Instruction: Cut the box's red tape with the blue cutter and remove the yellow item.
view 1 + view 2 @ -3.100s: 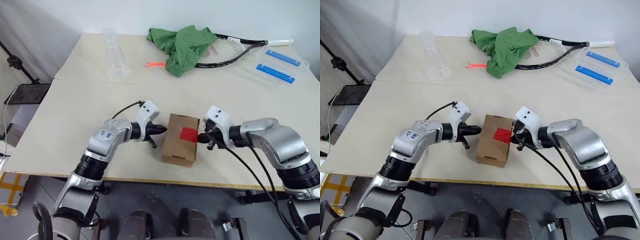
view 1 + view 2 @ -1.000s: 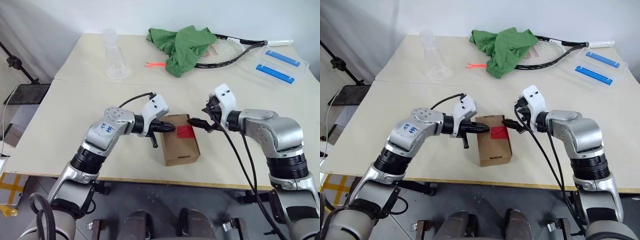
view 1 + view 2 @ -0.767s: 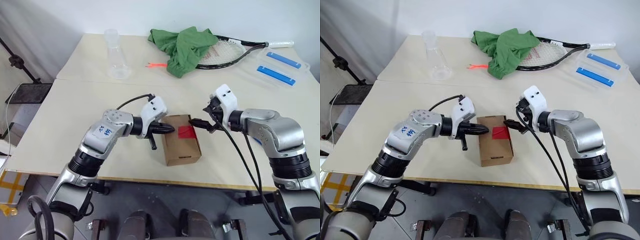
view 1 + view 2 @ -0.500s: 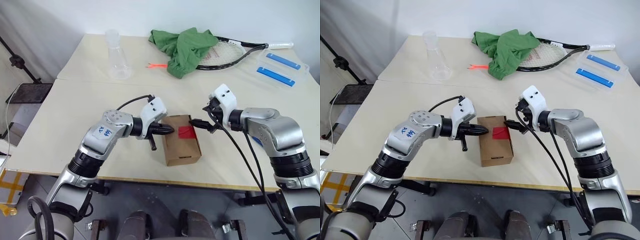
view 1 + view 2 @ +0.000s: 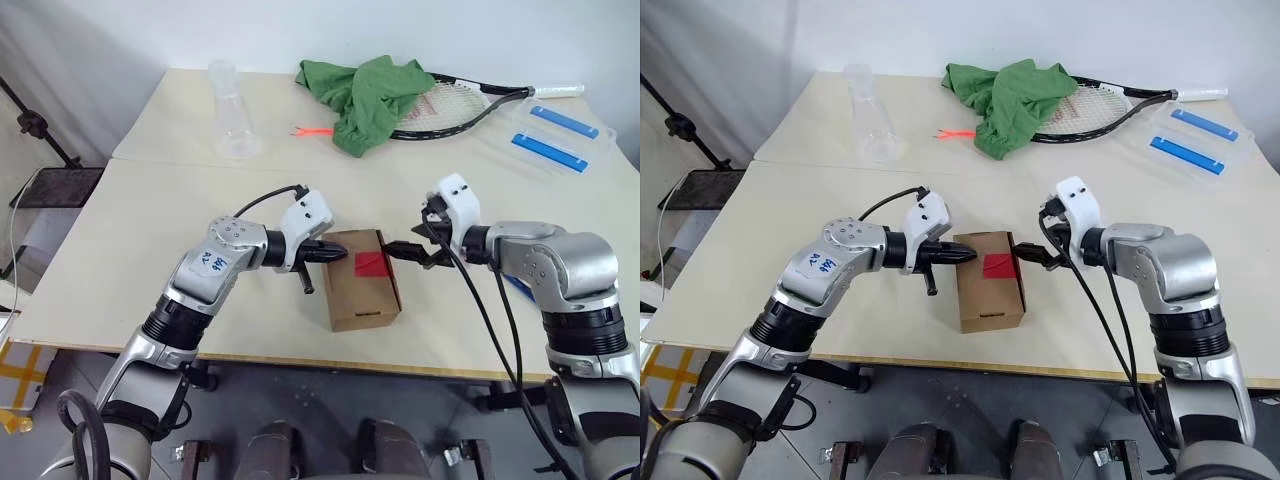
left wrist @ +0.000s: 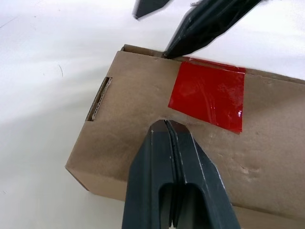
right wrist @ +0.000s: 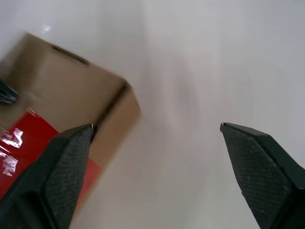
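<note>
The box (image 5: 364, 280) lies on the table (image 5: 150, 210), red tape (image 5: 371, 264) up. Left pincer (image 5: 336, 257) closed on nothing; right pincer (image 5: 403, 250) open beside the box. Recommend bracing it before cutting.

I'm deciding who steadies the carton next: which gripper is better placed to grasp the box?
Right, probably. The right gripper is open with one finger at the box edge beside the red tape; the left gripper is shut, tips on the box top.

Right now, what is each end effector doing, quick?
Left end effector: closed, holding nothing, tips on the box beside the red tape.
Right end effector: open, holding nothing.
</note>
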Robot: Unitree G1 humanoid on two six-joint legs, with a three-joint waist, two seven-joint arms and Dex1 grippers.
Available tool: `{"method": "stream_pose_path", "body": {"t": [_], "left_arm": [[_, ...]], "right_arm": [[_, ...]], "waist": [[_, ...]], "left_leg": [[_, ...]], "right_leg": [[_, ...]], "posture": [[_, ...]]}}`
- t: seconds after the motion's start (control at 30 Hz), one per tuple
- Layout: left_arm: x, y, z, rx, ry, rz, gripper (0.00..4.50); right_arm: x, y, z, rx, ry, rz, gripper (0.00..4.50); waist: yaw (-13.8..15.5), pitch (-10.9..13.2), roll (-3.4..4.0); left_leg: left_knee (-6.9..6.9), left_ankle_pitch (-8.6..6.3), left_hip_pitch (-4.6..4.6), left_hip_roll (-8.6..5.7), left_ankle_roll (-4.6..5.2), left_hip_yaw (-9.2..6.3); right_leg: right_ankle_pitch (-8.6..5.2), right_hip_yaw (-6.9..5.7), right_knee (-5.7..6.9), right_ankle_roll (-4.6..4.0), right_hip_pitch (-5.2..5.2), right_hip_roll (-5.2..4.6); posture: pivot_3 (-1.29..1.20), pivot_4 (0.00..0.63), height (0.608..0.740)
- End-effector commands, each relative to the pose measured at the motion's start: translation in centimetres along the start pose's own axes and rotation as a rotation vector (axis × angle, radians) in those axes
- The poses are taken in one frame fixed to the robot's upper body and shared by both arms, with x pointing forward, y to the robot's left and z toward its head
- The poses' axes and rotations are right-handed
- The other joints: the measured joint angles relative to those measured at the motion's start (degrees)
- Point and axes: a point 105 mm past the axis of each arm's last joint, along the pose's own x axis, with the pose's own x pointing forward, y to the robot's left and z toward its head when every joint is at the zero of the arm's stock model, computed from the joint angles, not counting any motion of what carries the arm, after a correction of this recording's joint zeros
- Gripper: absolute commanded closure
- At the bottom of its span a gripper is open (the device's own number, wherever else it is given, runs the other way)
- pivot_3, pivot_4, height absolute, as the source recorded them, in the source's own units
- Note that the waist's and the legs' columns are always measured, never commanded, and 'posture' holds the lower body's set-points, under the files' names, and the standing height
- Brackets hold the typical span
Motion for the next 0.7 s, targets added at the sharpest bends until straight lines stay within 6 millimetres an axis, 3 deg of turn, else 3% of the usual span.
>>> {"method": "stream_pose_path", "body": {"t": [0.03, 0.2, 0.4, 0.6, 0.7], "left_arm": [[0.4, 0.3, -1.9, -0.026, 0.074, 0.020, 4.50], [0.6, 0.3, -1.7, -0.026, 0.069, 0.015, 4.50], [0.7, 0.2, -1.6, -0.029, 0.066, 0.016, 4.50], [0.5, 0.3, -1.7, -0.032, 0.067, 0.020, 4.50], [0.5, 0.3, -1.6, -0.034, 0.064, 0.022, 4.50]], "right_arm": [[0.0, -0.6, -2.0, 0.014, 0.072, -0.033, 0.07], [0.4, -2.0, -3.9, -0.032, 0.142, -0.077, 0.07], [0.5, -3.7, -7.1, -0.278, 0.307, -0.124, 0.07], [-0.3, -4.1, -5.8, -0.263, 0.261, -0.105, 0.07], [-2.0, -4.7, -2.9, -0.066, 0.133, -0.070, 0.07]], "waist": [[-0.05, 0.00, 0.00], [-0.04, -0.01, -0.01], [-0.02, -0.04, -0.04], [0.08, -0.07, -0.11], [0.12, -0.07, -0.11]], "left_leg": [[0.00, 0.00, 0.00, 0.02, 0.00, 0.00], [0.00, 0.00, -0.01, 0.00, 0.00, 0.02], [0.00, 0.00, 0.02, 0.00, 0.00, 0.06], [0.02, 0.00, 0.02, 0.01, 0.00, -0.01], [0.02, 0.00, 0.00, 0.01, 0.00, -0.02]], "right_leg": [[0.00, 0.00, -0.01, 0.00, 0.00, 0.01], [0.00, 0.01, -0.02, 0.00, -0.01, 0.00], [0.00, 0.03, -0.02, 0.00, -0.01, 0.00], [0.00, 0.00, -0.05, 0.00, 0.05, 0.00], [0.00, -0.01, -0.05, 0.00, 0.04, -0.01]], "posture": [[0.00, 0.150, 0.740], [0.00, 0.150, 0.740], [0.00, 0.150, 0.740], [0.00, 0.150, 0.740], [0.00, 0.150, 0.740]]}}
